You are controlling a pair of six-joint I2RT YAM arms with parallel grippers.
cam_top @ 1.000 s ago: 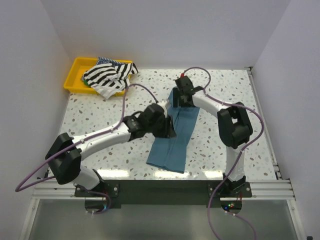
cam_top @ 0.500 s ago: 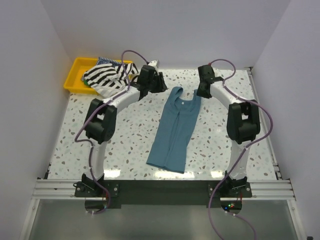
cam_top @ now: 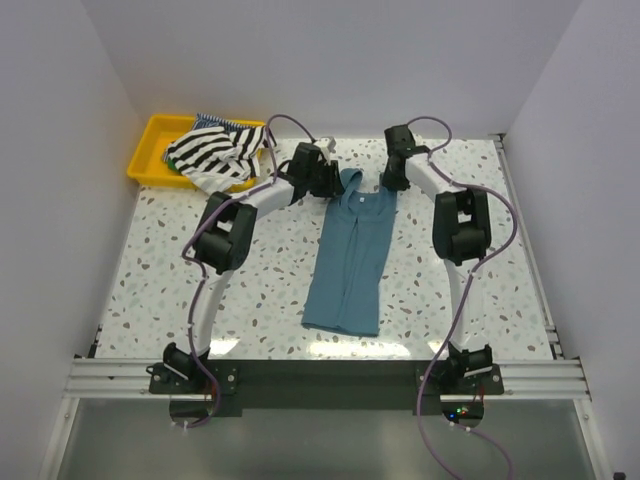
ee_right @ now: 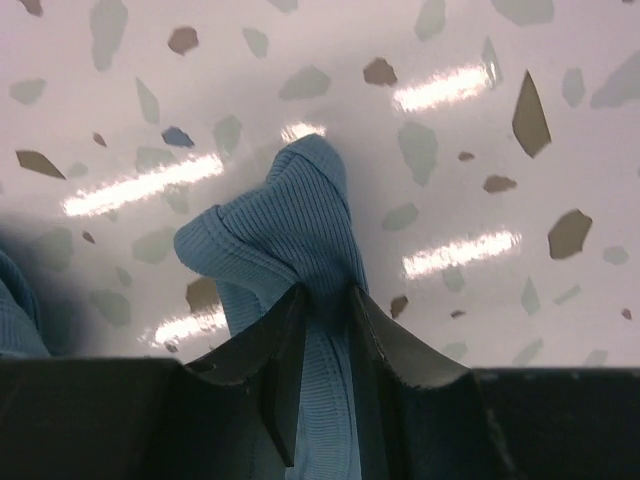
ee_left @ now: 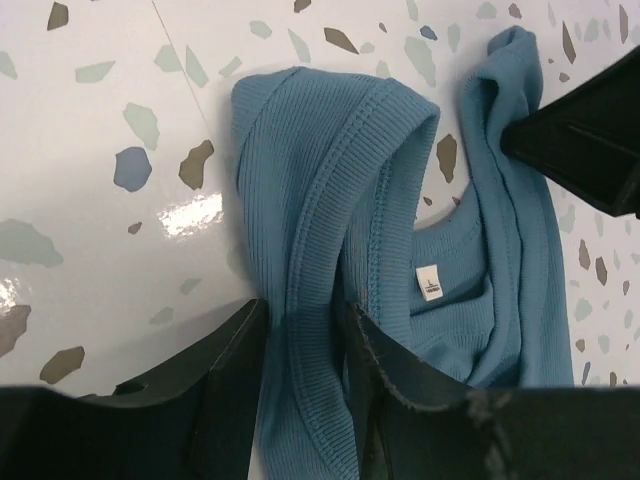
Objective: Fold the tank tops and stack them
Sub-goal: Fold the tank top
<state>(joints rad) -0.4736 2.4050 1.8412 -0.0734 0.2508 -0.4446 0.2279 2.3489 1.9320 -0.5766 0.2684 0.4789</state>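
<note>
The teal-blue tank top [cam_top: 350, 262] lies lengthwise mid-table, neck toward the far edge. My left gripper [cam_top: 330, 182] is at its left shoulder strap. In the left wrist view that ribbed strap [ee_left: 330, 150] runs flat between the two black fingers of the left gripper [ee_left: 305, 325], which stand apart on either side of it. My right gripper [cam_top: 393, 178] is at the right strap. In the right wrist view the right gripper [ee_right: 325, 300] is slightly open around that strap [ee_right: 290, 220], which is bunched. A black-and-white striped tank top [cam_top: 212, 152] is heaped in the tray.
The yellow tray [cam_top: 148, 158] sits at the far left corner, its striped heap spilling over the near rim. White walls close in the back and both sides. A raised rail [cam_top: 525, 240] runs along the table's right edge.
Both arms have swung from mid-table to the top's far end, one at each strap. The right gripper has narrowed around its strap. The left jaws have narrowed. The hem has shifted slightly right.
</note>
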